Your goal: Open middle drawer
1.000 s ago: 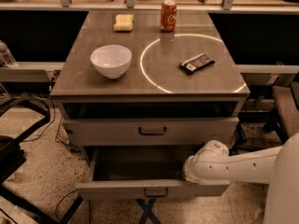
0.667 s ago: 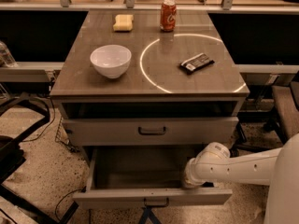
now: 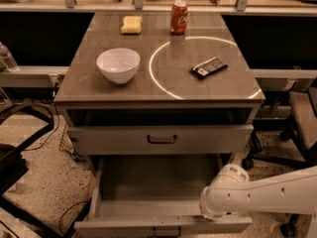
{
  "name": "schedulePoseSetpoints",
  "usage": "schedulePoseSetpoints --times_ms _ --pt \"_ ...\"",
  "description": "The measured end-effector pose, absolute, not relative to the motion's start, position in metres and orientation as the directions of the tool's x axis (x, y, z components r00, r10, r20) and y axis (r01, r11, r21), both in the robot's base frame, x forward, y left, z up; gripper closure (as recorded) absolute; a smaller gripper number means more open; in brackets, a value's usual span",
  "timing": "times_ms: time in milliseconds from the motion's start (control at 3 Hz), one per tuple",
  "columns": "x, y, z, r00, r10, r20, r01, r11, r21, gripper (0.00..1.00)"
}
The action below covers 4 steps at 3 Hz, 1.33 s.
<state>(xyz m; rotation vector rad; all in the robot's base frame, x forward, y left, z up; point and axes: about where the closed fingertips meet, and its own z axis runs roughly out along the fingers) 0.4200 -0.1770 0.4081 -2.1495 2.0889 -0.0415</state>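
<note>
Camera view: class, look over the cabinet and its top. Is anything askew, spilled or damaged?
Nothing stands out. The middle drawer sits pulled well out and square, with the gripper near the right end of its front. On the tabletop the bowl and can stand upright, nothing spilled.

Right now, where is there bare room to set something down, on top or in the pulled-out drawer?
The tabletop is bare along the front edge and between the white bowl and snack bar packet; crowded at the back by the sponge and soda can. The middle drawer looks empty, but the gripper is at its right front corner.
</note>
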Motion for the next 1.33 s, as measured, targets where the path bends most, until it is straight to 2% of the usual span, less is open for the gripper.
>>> schedulePoseSetpoints --times_ms 333,1333 --pt "0.4200 -0.1770 0.4081 0.033 -0.996 -0.080 -0.992 -0.023 -0.122 0.83" --pt "0.4182 -0.1768 0.4062 0.034 -0.996 -0.081 -0.993 -0.024 -0.117 0.13"
